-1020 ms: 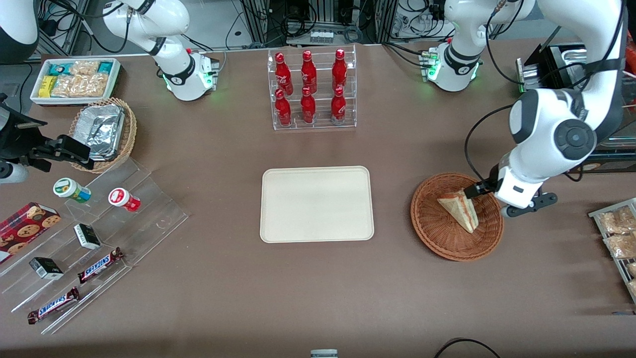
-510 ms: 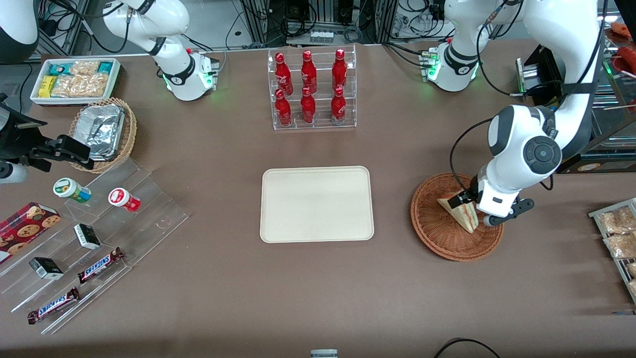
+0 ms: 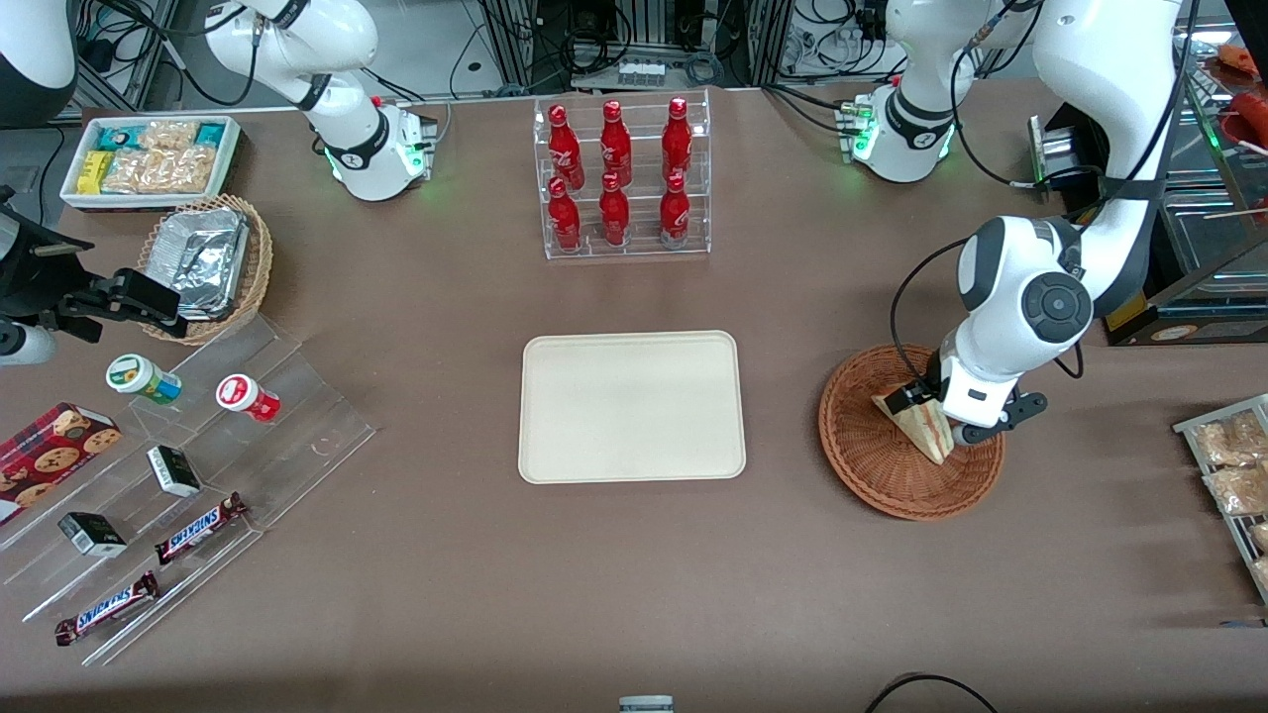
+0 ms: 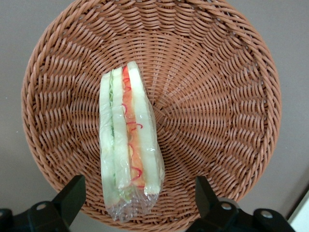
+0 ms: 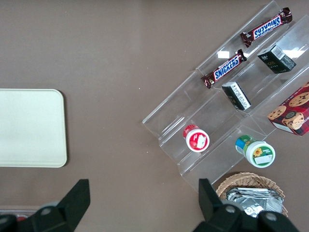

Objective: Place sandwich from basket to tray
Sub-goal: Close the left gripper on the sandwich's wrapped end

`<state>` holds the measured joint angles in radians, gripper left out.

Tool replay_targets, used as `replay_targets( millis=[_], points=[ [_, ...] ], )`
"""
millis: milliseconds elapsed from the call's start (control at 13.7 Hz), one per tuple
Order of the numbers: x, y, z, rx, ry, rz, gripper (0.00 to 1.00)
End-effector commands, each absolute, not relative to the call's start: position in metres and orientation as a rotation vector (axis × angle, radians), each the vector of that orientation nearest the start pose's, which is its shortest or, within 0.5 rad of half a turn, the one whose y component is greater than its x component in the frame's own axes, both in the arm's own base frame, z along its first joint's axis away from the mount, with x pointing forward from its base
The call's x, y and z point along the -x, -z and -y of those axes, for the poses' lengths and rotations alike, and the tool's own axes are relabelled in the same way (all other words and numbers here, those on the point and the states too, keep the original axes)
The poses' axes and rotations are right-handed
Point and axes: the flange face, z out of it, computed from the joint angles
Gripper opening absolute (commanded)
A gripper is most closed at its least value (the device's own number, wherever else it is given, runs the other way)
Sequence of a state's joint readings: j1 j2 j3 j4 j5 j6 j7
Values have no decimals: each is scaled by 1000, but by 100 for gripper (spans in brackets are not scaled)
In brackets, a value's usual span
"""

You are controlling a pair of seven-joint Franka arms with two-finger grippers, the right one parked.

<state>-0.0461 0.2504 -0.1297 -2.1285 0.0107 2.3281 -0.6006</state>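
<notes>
I have the hand [image 4: 136, 203] poised over the basket [image 3: 872, 465], its two dark fingers [image 4: 70, 195] spread wide and nothing between them, one to each side of the sandwich [image 4: 128, 145]. I set it there so that a straight descent would let the fingers close across the bread faces, which I judge to be the firmest way to take such a soft thing. The sandwich lies in the basket, off its centre and toward the rim, standing on edge with its cut side up: pale bread slices with green and red filling showing in stripes between them, all wrapped in thin clear film that bunches into a crinkled tail at one end. That film looks slick, and the bread should give under pressure, so I would expect a gentle squeeze to serve better than a hard one. The basket is round and shallow, reddish-brown wicker woven in rings out from the middle, with a thick braided rim; its sloped wall probably keeps the wedge propped upright. From the front the arm's wrist covers part of the sandwich, so I cannot say for certain how high the fingertips sit above it. The tray [image 3: 555, 465] waits on the brown tabletop [image 3: 634, 594], well apart from the basket toward the parked arm's end: flat, cream-white, rounded corners, low rim, nothing on it, so the sandwich can go almost anywhere on it.
</notes>
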Motion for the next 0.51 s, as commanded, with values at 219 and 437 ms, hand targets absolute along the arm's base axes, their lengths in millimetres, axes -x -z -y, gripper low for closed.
replay_targets(
  millis=[219, 437],
  points=[
    [-550, -263, 94, 3061, -94, 676, 100],
    [-549, -254, 93, 3056, -114, 678, 89]
  ],
)
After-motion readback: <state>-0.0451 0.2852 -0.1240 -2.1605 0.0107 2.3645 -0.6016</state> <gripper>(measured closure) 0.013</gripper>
